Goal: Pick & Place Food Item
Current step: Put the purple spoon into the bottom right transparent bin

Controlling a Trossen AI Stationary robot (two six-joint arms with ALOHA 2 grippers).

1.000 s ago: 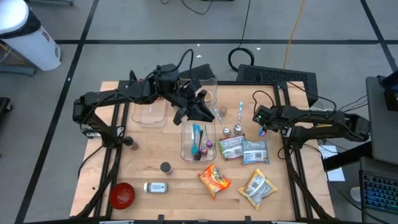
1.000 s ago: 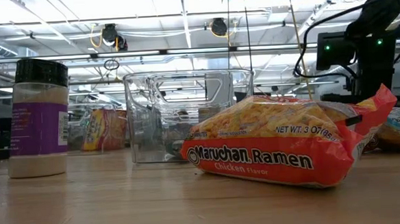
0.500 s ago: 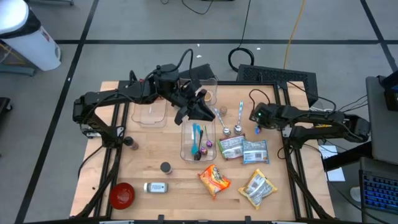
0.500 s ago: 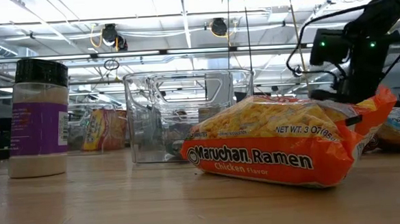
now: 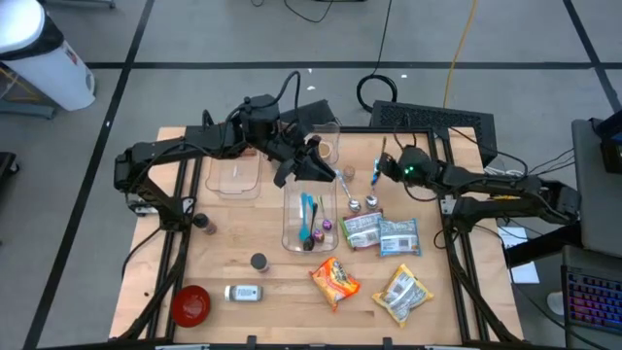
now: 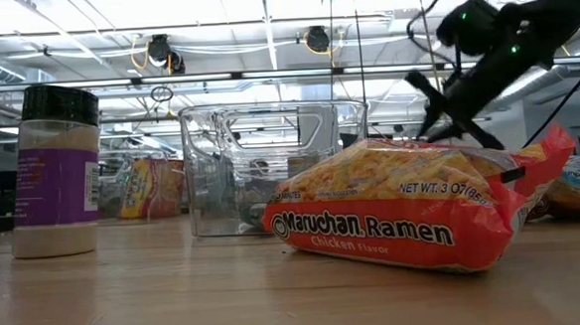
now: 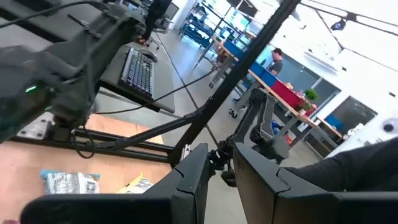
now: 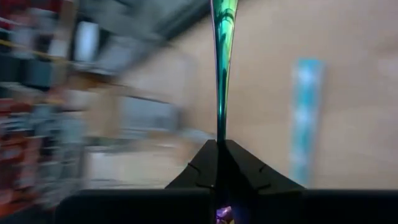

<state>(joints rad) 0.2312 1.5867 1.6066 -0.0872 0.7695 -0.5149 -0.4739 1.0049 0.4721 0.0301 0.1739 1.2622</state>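
Note:
My right gripper [image 5: 383, 166] [image 8: 219, 148] is over the table's far right part, shut on a thin utensil with a shiny green shaft [image 8: 222, 74] that slants in the low view [image 6: 436, 100]. My left gripper [image 5: 316, 171] [image 7: 220, 177] hovers at the far end of the clear container [image 5: 309, 216], with a narrow gap between its fingers and nothing seen in it. An orange ramen packet [image 5: 335, 279] [image 6: 412, 211] lies flat near the front. Other food packets [image 5: 381, 233] and a yellow one [image 5: 403, 293] lie to its right. My right gripper pinches the utensil's shaft near one end [image 8: 219, 138] between its two fingers. The shaft crosses the fingers at an angle, toward the table's far edge. In the low view it stands tilted above the table, with its lower end hidden behind the ramen packet.
Two spoons [image 5: 353, 199] lie on the table by the right gripper. Blue utensils lie in the clear container. A second clear tub [image 5: 234, 178], spice jars [image 6: 57, 170], a red bowl [image 5: 190, 304] and a keyboard [image 5: 432, 119] stand around.
My right gripper has swung toward the table's far edge and left, toward the spoons, and has risen and tipped. In the low view the thin utensil now slants out of it. The left arm has shifted slightly.

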